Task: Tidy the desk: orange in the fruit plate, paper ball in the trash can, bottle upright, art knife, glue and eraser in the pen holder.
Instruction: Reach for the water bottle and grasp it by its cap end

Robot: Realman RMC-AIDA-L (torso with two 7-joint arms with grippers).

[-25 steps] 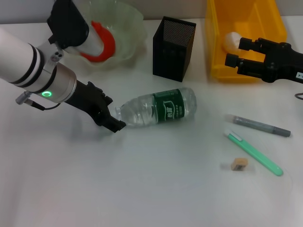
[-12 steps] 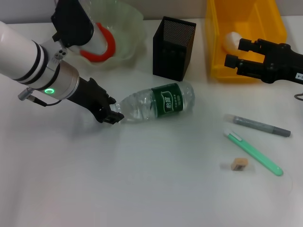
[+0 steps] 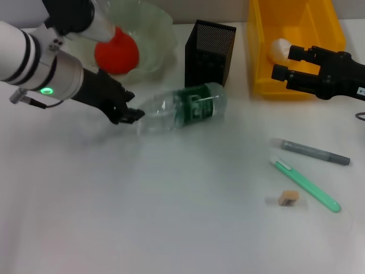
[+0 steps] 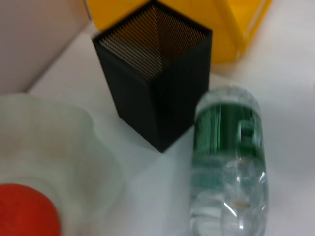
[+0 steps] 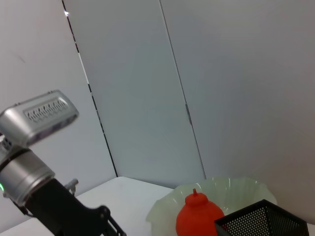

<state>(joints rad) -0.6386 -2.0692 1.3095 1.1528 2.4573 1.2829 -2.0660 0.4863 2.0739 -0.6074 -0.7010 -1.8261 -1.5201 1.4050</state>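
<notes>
I see the orange in the fruit plate and the paper ball in the trash can. My left gripper clamps the neck of the bottle (lying beside the pen holder); my right gripper hovers spread at the trash can.

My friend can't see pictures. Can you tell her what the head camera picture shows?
The left gripper holds the cap end of a clear bottle, lifting it off the white desk near the black pen holder. The orange sits in the green fruit plate. The right gripper hangs over the yellow trash can.
</notes>
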